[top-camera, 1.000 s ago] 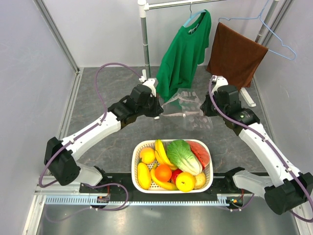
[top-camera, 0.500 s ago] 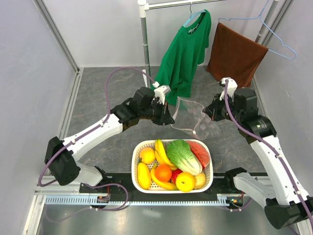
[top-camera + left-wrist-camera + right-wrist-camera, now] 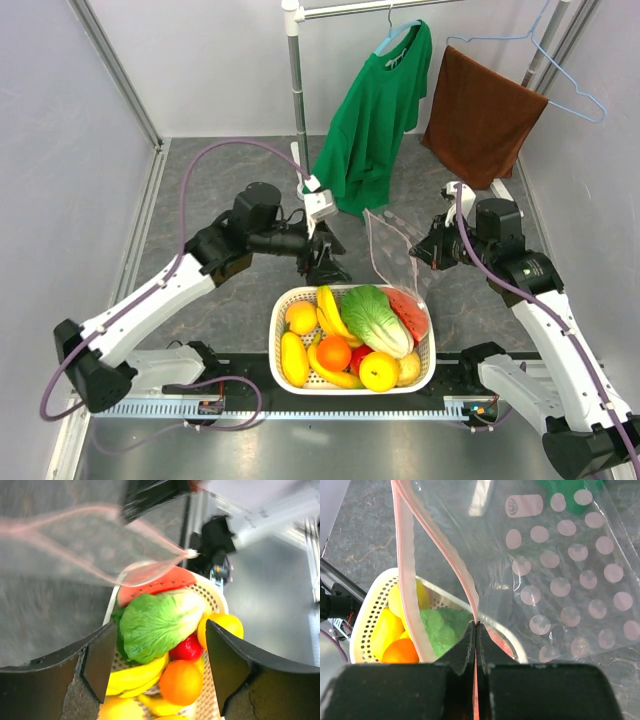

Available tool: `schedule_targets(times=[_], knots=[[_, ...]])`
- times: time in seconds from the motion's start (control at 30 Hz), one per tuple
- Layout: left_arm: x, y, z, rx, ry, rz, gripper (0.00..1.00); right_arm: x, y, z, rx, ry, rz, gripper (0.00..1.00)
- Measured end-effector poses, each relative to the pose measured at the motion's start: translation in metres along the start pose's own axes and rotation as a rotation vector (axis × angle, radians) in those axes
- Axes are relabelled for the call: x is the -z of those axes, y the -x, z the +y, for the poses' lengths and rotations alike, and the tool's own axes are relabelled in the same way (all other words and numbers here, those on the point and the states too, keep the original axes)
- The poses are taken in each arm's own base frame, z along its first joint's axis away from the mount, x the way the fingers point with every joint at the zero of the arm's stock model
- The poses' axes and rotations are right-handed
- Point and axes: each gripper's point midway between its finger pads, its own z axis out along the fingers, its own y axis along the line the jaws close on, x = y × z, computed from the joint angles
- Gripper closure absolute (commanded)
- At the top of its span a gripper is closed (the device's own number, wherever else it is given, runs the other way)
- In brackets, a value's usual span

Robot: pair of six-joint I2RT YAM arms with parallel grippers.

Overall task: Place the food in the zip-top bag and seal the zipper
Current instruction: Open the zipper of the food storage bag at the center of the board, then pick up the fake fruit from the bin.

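Note:
The food lies in a white basket (image 3: 280, 345): a green cabbage (image 3: 378, 318), an orange (image 3: 334, 352) and a round yellow fruit (image 3: 379, 371). My left gripper (image 3: 330, 268) hangs open over the basket's back left rim, holding nothing. In the left wrist view the cabbage (image 3: 155, 622) and orange (image 3: 181, 681) show between the spread fingers (image 3: 100, 655). The dotted zip-top bag (image 3: 385, 245) hangs above the basket's back edge. My right gripper (image 3: 476, 625) is shut on its pink zipper (image 3: 405, 580), and the mouth gapes leftward.
Bananas (image 3: 330, 310) and a watermelon slice (image 3: 410, 312) share the basket. A green shirt (image 3: 380, 110) and a brown towel (image 3: 480, 115) hang on a rack behind, with its white pole (image 3: 295, 80) at the back centre. Walls stand on both sides.
My left gripper has let go of the bag, opened, and swung back toward the basket. The bag now hangs from the right gripper alone, turned more upright and nearer the basket.

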Motion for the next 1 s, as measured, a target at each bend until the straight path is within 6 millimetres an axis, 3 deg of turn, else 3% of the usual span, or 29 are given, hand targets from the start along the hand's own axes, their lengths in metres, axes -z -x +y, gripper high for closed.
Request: schedule_targets(times=[0.13,0.23,0.37,0.57,0.67,0.87,1.0], knots=[[0.012,0.013,-0.039,-0.304,-0.139,-0.014,0.21,-0.002,-0.006,-0.001,-0.014,0.002,0.016,1.00],[0.003,0.004,-0.079,-0.547,-0.278,0.026,0.19,-0.003,-0.006,-0.001,-0.020,0.001,0.018,1.00],[-0.013,-0.032,-0.116,-0.759,-0.447,0.124,0.02,-0.003,-0.006,-0.001,-0.023,0.001,0.018,1.00],[-0.026,-0.112,-0.168,-1.089,-0.664,0.280,0.00,-0.004,-0.010,-0.003,-0.028,-0.001,0.029,1.00],[-0.038,-0.128,-0.173,-1.175,-0.693,0.321,0.00,-0.006,-0.015,-0.004,-0.035,-0.002,0.041,1.00],[-0.072,-0.153,-0.158,-1.310,-0.679,0.418,0.00,-0.007,-0.018,-0.004,-0.044,0.005,0.051,1.00],[-0.080,-0.166,-0.151,-1.411,-0.686,0.453,0.00,-0.007,-0.019,-0.003,-0.046,0.006,0.052,1.00]])
